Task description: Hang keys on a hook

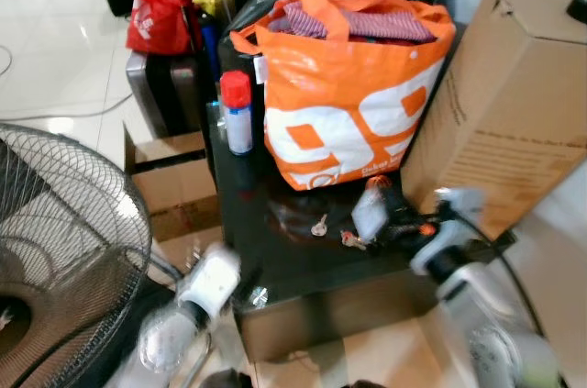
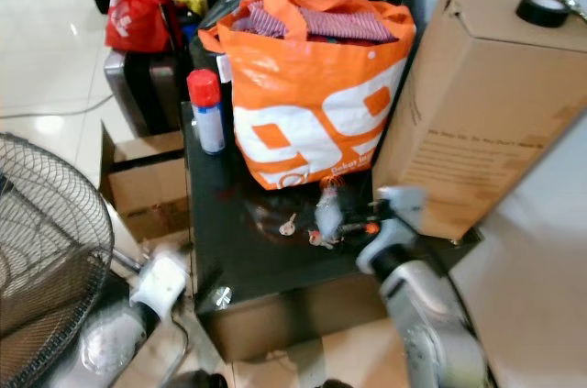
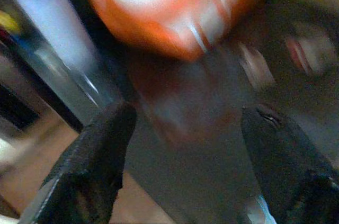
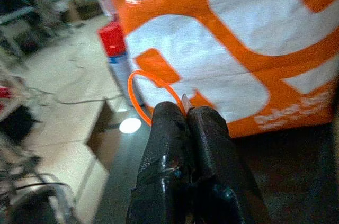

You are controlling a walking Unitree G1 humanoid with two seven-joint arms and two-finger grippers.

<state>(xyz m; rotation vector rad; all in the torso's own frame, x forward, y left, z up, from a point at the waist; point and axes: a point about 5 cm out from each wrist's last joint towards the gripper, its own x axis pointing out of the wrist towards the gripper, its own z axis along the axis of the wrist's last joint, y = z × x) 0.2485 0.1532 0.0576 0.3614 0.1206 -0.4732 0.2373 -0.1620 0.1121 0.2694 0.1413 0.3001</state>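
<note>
Right end effector (image 4: 186,108) pinched shut on the orange key ring (image 4: 142,92); thin grip risks slipping before hanging.

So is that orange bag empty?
No, the orange bag on the dark table is stuffed with striped cloth showing at its open top.

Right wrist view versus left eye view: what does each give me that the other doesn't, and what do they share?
Right wrist view adds the close detail: the right tool shut on a thin orange ring, with a silver tip poking up between its fingers. Left eye view adds the layout: loose keys on the black table, the cardboard box and the fan. Shared: the orange bag and the red-capped spray can.
</note>
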